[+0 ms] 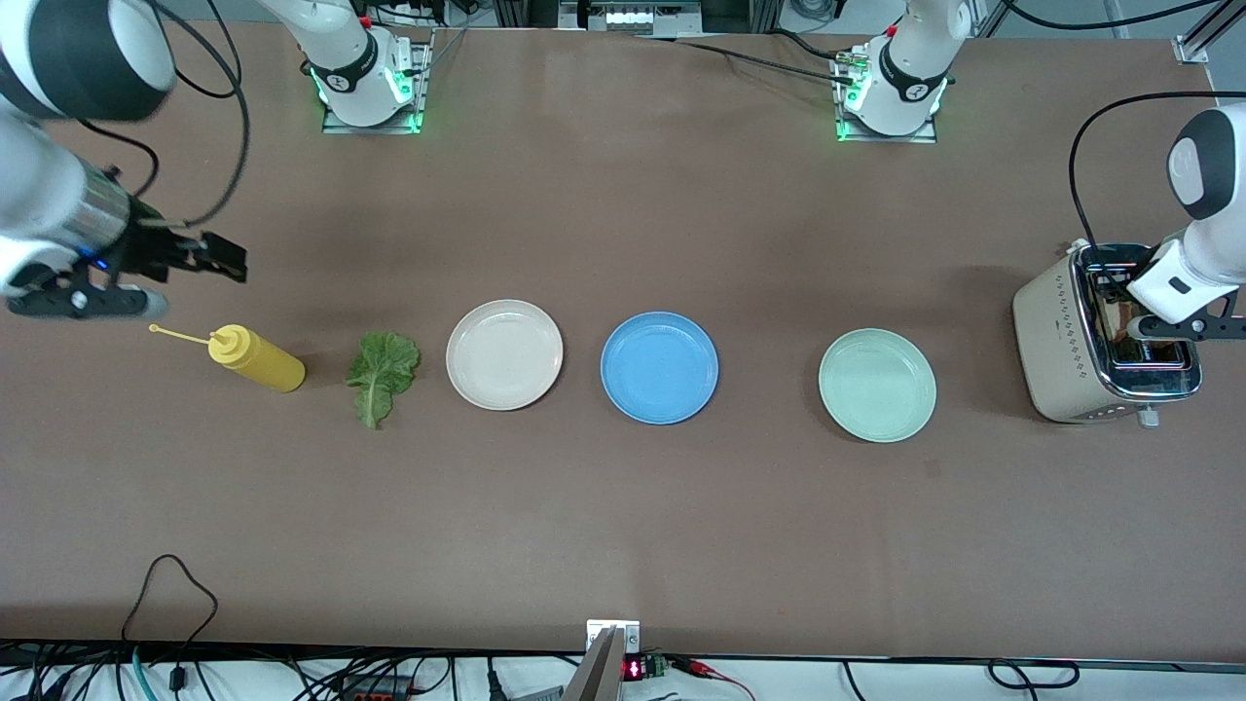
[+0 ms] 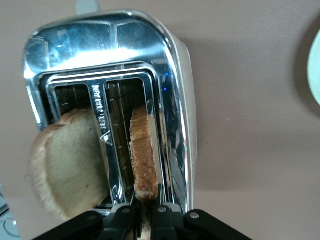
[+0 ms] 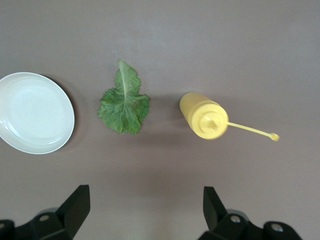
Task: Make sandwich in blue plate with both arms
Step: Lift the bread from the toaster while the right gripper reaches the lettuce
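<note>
I'm pinching a browned toast slice (image 2: 143,155) in the cream-and-chrome toaster (image 1: 1056,341) with the left gripper (image 2: 145,214) fingers. Right gripper (image 3: 145,212) is moving, fingers spread, over the tabletop near the crinkled green lettuce leaf (image 1: 382,374). Next, I judge: lifting straight up, carrying it to the empty round blue plate (image 1: 659,367).

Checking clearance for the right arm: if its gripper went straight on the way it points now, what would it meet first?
Probably bare table: the open right gripper points down beside the lettuce leaf and yellow bottle.

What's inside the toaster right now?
Two bread slices stand in the toaster slots: one pale slice, one browner slice gripped by the left gripper. Their lower parts are hidden in the slots.
</note>
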{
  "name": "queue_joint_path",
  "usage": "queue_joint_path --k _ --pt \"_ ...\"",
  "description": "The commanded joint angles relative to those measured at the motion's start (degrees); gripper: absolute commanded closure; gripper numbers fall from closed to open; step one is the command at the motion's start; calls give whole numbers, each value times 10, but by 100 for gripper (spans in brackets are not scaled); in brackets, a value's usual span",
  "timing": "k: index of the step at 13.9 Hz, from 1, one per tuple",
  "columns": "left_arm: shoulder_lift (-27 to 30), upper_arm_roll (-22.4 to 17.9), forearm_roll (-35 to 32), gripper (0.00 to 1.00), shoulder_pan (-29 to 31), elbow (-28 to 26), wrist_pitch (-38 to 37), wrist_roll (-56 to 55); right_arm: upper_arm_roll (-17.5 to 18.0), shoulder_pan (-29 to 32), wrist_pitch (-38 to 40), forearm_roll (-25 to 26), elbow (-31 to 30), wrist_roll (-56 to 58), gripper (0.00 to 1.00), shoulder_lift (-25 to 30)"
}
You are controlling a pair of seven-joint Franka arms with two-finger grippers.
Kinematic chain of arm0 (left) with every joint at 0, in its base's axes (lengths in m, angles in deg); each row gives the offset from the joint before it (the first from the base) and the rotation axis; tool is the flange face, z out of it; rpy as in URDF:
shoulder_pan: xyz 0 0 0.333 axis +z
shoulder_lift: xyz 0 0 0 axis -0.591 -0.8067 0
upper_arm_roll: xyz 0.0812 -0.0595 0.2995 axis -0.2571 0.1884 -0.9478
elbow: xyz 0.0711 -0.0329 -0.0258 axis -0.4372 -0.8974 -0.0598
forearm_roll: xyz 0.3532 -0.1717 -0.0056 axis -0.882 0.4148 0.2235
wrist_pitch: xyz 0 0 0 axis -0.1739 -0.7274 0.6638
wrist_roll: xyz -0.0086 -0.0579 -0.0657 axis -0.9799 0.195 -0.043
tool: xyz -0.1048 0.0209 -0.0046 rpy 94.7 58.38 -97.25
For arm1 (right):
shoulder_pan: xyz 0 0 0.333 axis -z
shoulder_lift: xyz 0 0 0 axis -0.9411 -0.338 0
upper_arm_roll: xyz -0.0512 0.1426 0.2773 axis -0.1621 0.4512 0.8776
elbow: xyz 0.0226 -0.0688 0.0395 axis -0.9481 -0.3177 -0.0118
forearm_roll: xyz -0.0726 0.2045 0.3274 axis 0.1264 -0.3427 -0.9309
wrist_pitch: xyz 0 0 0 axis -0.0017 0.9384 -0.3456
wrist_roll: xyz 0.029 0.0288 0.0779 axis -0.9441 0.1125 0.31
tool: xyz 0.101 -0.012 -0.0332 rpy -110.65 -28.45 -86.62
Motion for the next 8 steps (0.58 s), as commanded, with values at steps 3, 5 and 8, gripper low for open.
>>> queue_joint_path --k 3,5,8 --pt "4 75 -11 99 0 148 -185 8 2 -24 -124 0 -37 9 0 -74" --pt "2 118 -10 99 -1 184 -209 24 2 -36 -169 -1 -43 8 0 -109" --pt "-12 189 7 99 -6 186 -205 11 2 -36 -227 3 -51 10 0 -161"
